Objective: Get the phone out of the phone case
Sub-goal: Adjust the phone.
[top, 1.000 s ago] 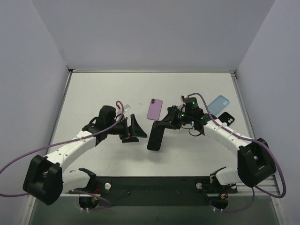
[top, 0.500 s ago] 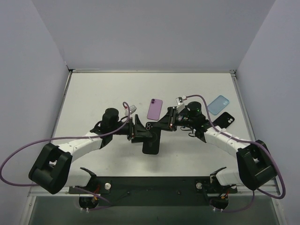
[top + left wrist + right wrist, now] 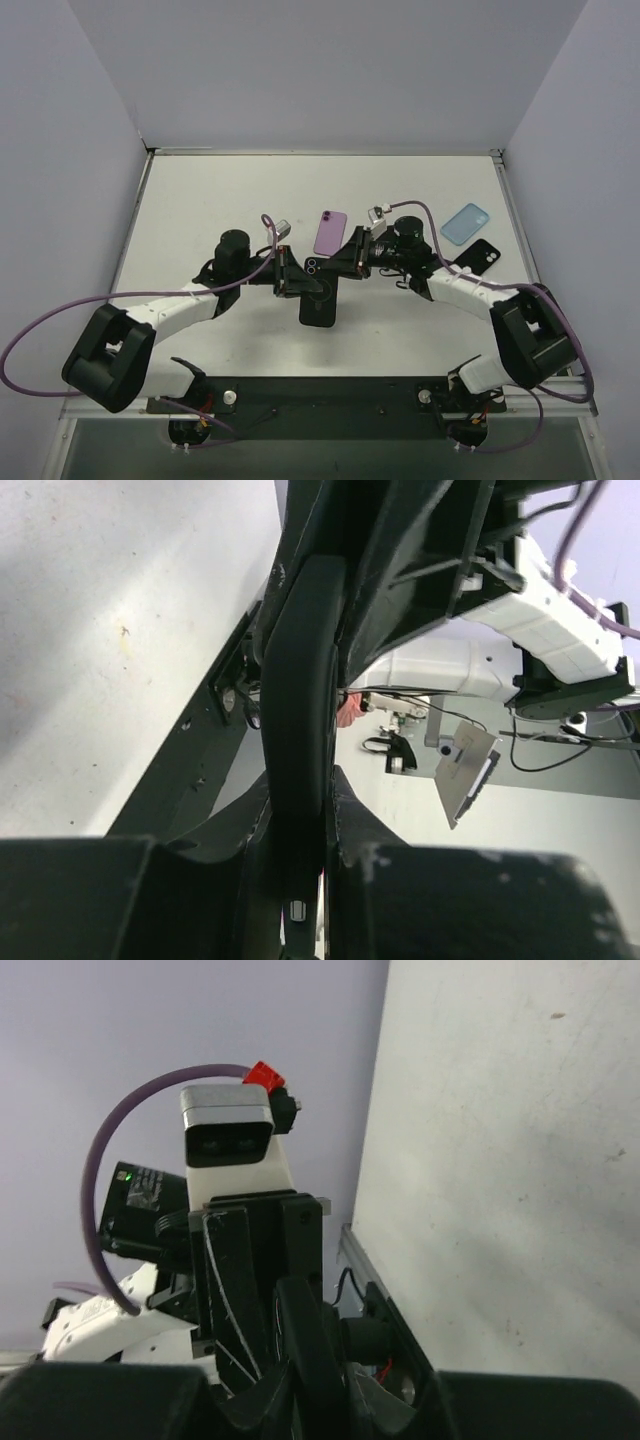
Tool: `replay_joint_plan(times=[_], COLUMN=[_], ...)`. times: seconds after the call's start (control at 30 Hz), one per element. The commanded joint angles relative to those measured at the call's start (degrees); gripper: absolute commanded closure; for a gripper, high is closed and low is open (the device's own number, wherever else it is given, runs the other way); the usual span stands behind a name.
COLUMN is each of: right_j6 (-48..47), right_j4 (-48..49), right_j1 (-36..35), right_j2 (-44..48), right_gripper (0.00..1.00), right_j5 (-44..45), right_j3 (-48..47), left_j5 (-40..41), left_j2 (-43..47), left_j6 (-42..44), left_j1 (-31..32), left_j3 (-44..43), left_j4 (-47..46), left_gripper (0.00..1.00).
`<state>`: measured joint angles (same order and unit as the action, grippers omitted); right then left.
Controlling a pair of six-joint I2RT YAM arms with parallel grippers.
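Meeting at mid table [image 3: 200, 200], both arms are at the cased black phone [image 3: 318, 297], the left gripping it, the right letting go, well apart from every wall; open room to the left and far side. Purple phone [image 3: 330, 232] lies just behind the pincers; blue case [image 3: 467, 222] and another black phone [image 3: 480, 256] near the right edge. Left pincer [image 3: 290, 275] clenched on the cased black phone's left side, right pincer [image 3: 343, 265] opening at its upper right corner; both forearms low, angled inward

The black cased phone [image 3: 319, 298] faces back-upward over the table [image 3: 200, 200] middle.
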<state>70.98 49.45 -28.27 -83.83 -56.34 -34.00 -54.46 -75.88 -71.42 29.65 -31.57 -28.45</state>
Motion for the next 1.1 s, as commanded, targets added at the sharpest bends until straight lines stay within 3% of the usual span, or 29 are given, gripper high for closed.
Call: replay_joint_plan(times=[0.0,0.07,0.17,0.2,0.3,0.5,0.83,1.07], right_j6=[-20.41,-24.82,-27.47,-28.34,-29.76,-32.13,-36.43,-38.20], right_j4=[-37.53,-52.00,-60.76,-62.53,-68.60,-73.88,-73.54,-73.36], right_j1=[-2.66,-4.07,-5.64,-6.44,-12.05,-28.64,-47.38,-49.86], right_j2=[7.43,9.47,14.30,16.49,19.22,20.20,8.96,-1.14], right_gripper=[0.70,0.51,0.43,0.42,0.41,0.41,0.41,0.41], right_j5=[10.60,21.50,34.60,38.11,49.89,70.10,86.11,88.33], right_j3=[-8.61,-13.98,-16.45,-16.80,-18.73,-22.95,-32.88,-38.68], left_j5=[2.86,5.74,11.36,13.04,19.90,27.47,35.55,39.25], left_j2=[1.69,2.74,3.80,3.89,4.07,2.41,-1.73,-3.40], left_j6=[0.93,3.56,8.21,9.18,11.47,12.44,13.94,14.46], left_j1=[0.67,0.50,0.50,0.41,0.59,1.02,4.80,5.86], left_j3=[-2.09,-4.45,-9.37,-11.04,-16.23,-23.69,-34.07,-38.74], left_j4=[2.74,8.64,23.57,31.18,42.64,54.53,68.51,76.34], left_gripper=[1.00,1.00,1.00,1.00,1.00,1.00,1.00,1.00])
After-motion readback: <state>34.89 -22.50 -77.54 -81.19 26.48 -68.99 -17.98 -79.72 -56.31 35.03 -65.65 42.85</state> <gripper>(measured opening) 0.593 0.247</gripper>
